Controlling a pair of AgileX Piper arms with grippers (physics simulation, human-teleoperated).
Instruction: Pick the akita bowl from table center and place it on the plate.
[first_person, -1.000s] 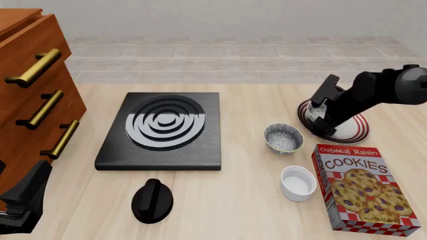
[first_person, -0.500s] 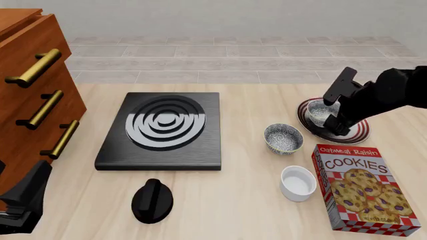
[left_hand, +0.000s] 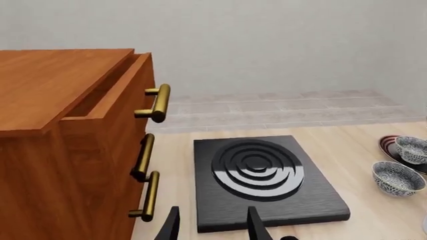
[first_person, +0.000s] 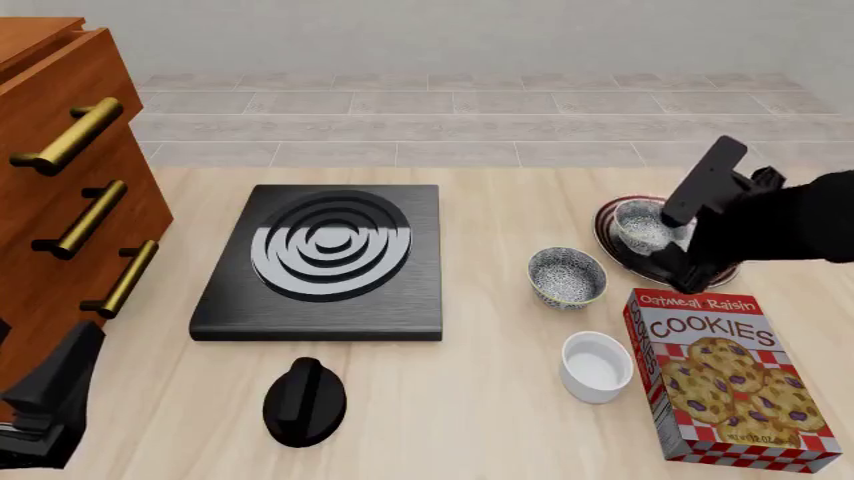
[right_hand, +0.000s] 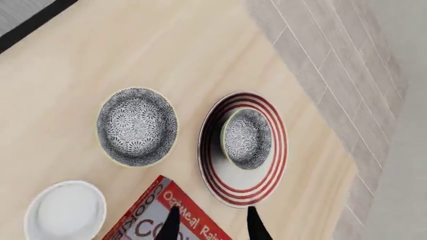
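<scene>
The akita bowl stands upright on the red-striped plate, slightly off its middle. The right wrist view shows this bowl on the plate from above. My right gripper is open just to the right of the bowl, holding nothing; its fingertips frame the plate's edge. A second bowl alike sits on the table left of the plate. My left gripper is open and empty at the near left.
A white ramekin and a cookies box lie near the front right. A black stove plate fills the middle left, with a black knob in front. A wooden drawer cabinet stands at the left.
My right gripper has let go of the bowl on the plate and drawn back to the right, uncovering it. The left arm has not moved.
</scene>
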